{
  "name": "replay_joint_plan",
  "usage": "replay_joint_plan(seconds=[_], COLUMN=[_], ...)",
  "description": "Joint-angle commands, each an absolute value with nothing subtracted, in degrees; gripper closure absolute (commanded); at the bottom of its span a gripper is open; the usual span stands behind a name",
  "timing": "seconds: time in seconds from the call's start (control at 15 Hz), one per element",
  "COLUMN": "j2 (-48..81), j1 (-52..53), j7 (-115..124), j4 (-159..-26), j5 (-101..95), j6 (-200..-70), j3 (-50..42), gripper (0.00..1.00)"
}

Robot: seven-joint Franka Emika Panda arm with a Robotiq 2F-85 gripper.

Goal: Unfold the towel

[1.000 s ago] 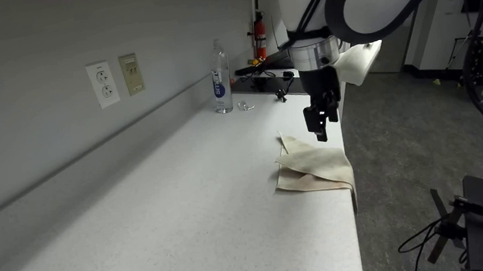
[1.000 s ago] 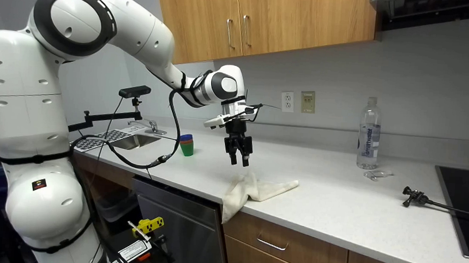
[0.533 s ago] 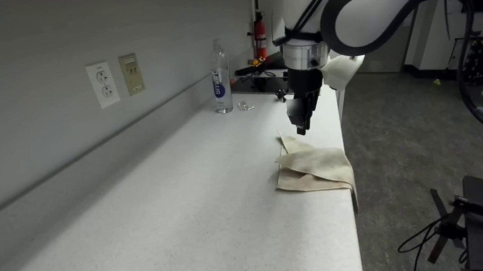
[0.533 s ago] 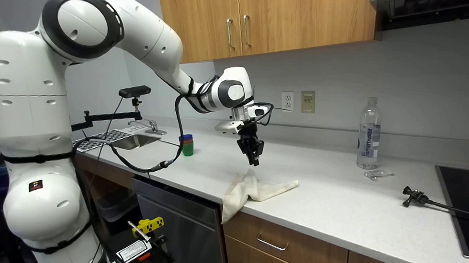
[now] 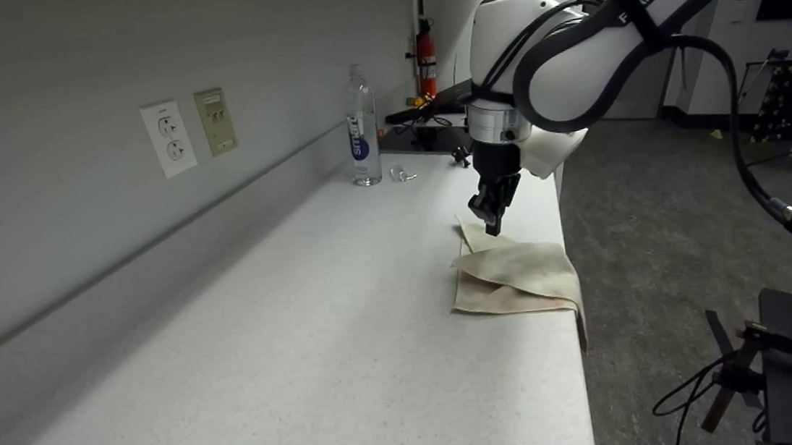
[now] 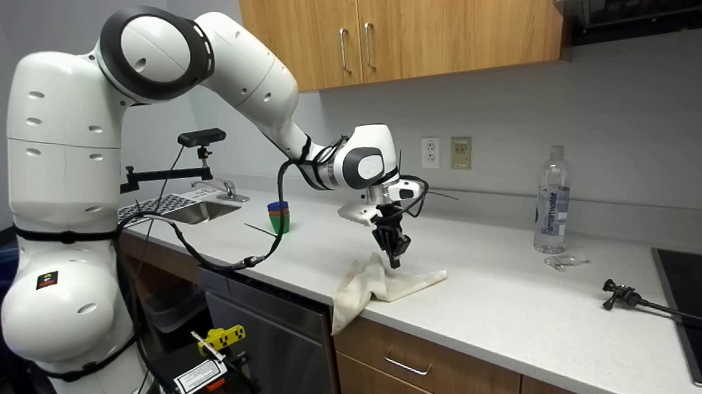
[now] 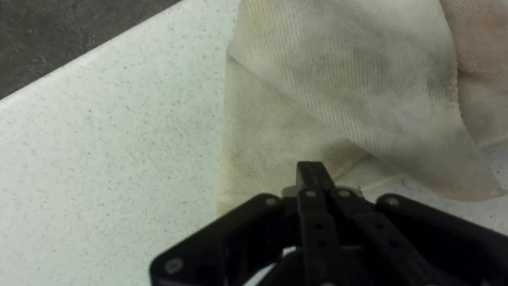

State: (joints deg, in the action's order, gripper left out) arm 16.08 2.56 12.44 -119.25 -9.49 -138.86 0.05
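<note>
One beige towel lies folded over itself right of center in an exterior view, partly hanging off the white counter. By the towel's far corner hangs the gripper, jaws together on nothing I can see, likely poised to work the fold loose; contact is unclear. A water bottle, upper center, looks too far back to hinder.

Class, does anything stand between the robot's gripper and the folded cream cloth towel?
Nothing visible does: the black jointed gripper hangs over the folded cream cloth towel, with no object between them; whether they touch, I cannot tell.
</note>
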Motion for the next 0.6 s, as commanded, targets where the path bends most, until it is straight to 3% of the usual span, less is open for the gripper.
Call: replay_joint_plan(seconds=[0.0, 0.53], j2=[19.01, 24.2], j1=[1.87, 1.42], j7=[10.2, 10.31], j4=[-117.41, -113.14], j5=[-6.71, -5.53], j6=[-141.08, -140.8], j3=[-0.14, -0.87], gripper=[1.0, 1.0])
